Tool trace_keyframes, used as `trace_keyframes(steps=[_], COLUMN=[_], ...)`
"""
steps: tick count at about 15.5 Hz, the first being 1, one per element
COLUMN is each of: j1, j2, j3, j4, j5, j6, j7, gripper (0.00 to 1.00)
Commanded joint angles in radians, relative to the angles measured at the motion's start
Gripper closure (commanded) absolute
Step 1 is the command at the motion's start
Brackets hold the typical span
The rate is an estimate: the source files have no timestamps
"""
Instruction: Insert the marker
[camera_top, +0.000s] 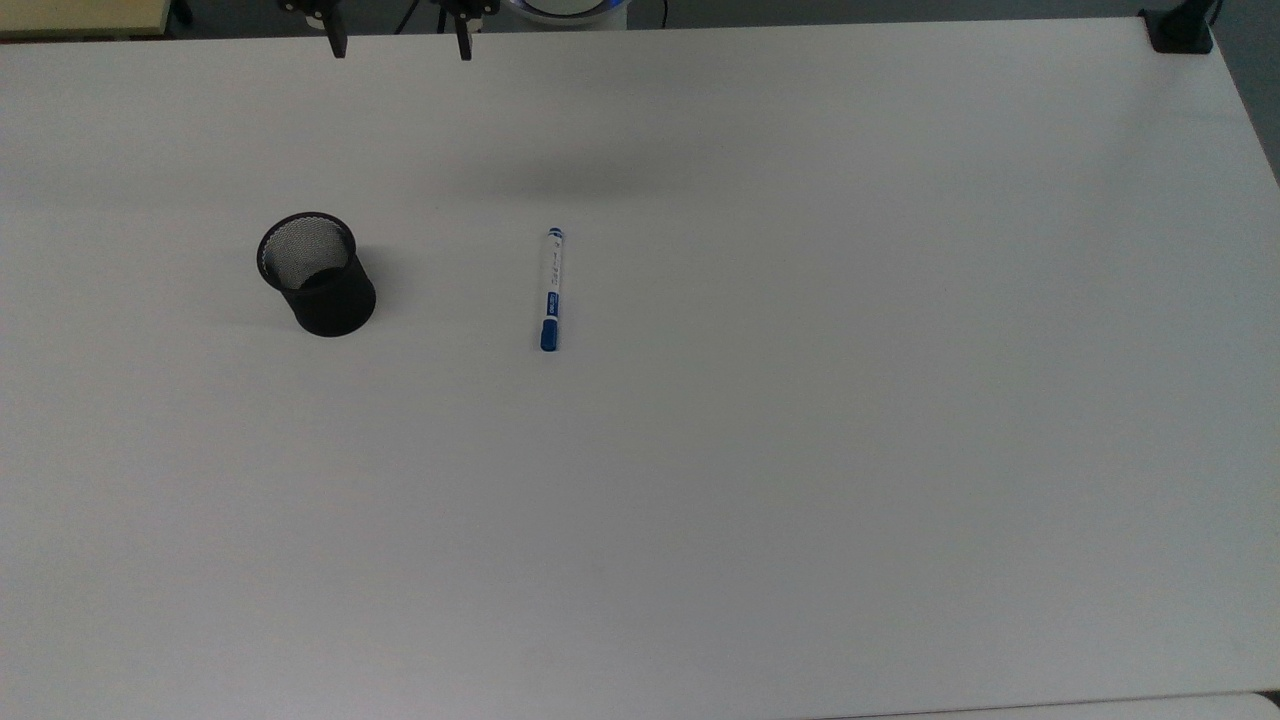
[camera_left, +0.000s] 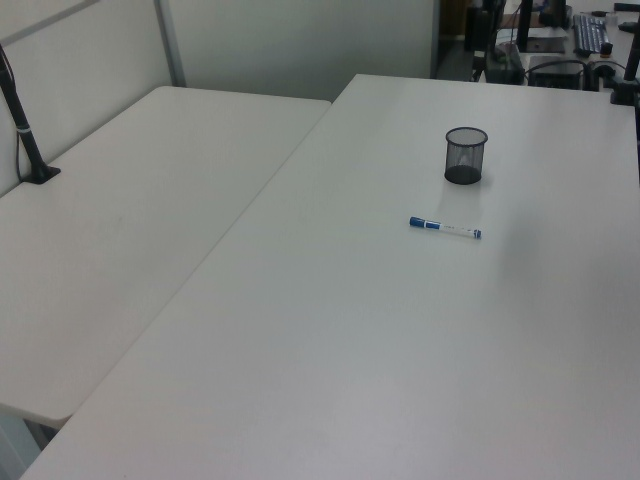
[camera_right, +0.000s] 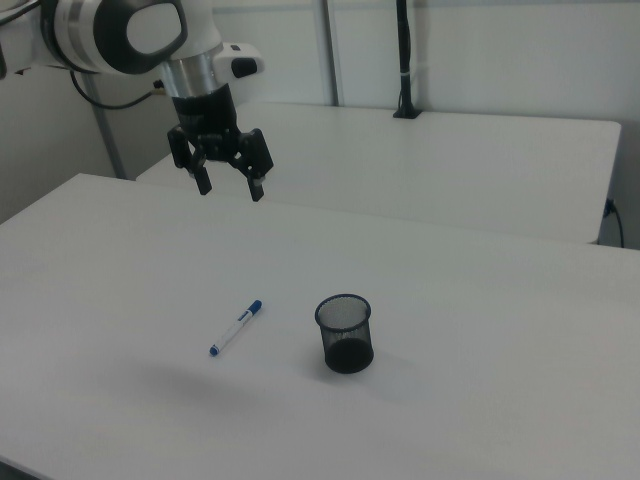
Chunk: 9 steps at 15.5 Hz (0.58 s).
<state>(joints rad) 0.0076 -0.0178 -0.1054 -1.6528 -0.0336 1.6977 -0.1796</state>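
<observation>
We find the marker lying flat on the white table, left of centre in the upper half of the top view, its long axis running almost straight up and down the frame. The blue cap sits at the lower end and the small blue tip at the upper end, with the white barrel and faint printing between them. In the left view the marker lies right of centre in the upper half, nearly level across the frame, cap toward the left view's left. In the right view it lies left of centre in the lower half, slanted, with the cap at its upper right end.

The black mesh cup stands upright to the top view's left of the marker, well apart from it, open mouth up. The left view places the cup above the marker; the right view places it just right of centre.

The gripper hangs in the upper left of the right view, above the table and well clear of the marker. Its two fingers are spread wide and nothing is between them. In the top view the fingertips show at the upper edge.

A second white table fills the left side of the left view.
</observation>
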Motion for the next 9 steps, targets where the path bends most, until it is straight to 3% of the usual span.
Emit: trace_keyframes(steps=[1, 4, 9], j1=[-0.001, 0.002, 0.028], j2=[-0.013, 0.028, 0.107], j3=[-0.004, 0.003, 0.009], j4=[-0.050, -0.096, -0.136], j5=[-0.029, -0.031, -0.072], j6=[-0.010, -0.009, 0.087], j7=[-0.151, -0.199, -0.005], gripper=[0.00, 0.00, 0.00])
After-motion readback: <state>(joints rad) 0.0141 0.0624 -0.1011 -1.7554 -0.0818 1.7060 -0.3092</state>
